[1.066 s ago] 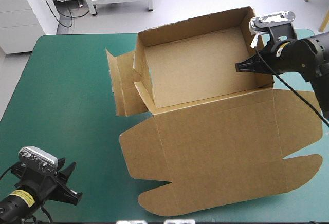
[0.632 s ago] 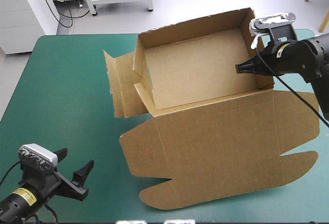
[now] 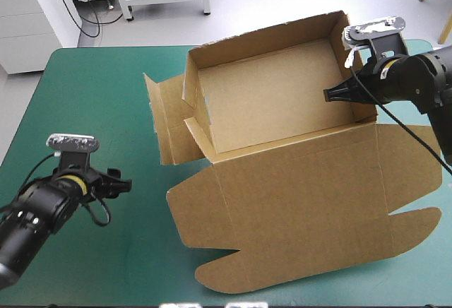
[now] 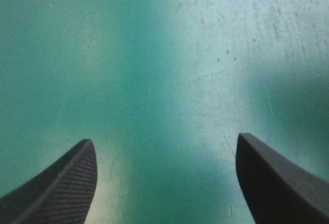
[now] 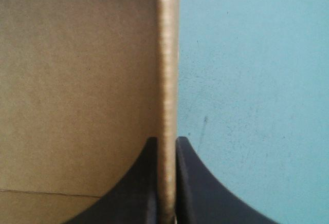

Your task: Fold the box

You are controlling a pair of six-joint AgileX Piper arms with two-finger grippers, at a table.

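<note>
Brown box (image 3: 282, 103), an open tray with lid (image 3: 304, 209) flat, is spread on the surface (image 3: 92, 96); its right wall (image 5: 167, 54) is clamped by the right tool (image 3: 329, 95); the left tool (image 3: 121, 181) is held apart, near-left.

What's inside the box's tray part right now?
Only bare brown board shows inside the box. The right gripper pinches its right wall, one finger inside. Floor just behind the near wall is hidden.
</note>
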